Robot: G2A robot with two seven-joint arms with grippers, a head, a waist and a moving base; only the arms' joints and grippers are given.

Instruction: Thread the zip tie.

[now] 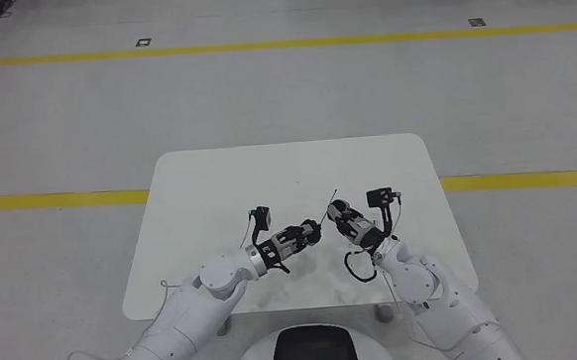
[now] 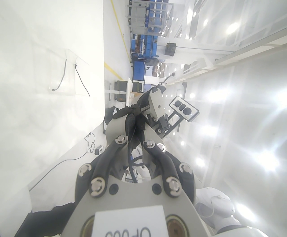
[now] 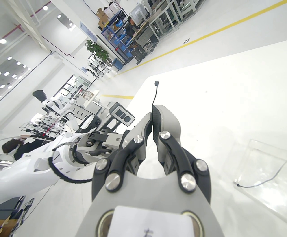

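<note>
**Right gripper (image 3: 153,116) clamps the zip tie (image 3: 154,95)**

You see the two fingers of the right gripper pressed together on the black zip tie. The thin strap comes out beyond the fingertips, and its small square head is at the free end, above the white table (image 3: 224,94). Just beside the gripper you see the left arm (image 3: 33,161), with its wrist close to the fingers. Well apart on the table lies a clear plastic bag (image 3: 266,154), and a second black tie (image 3: 260,183) rests at it.
</note>
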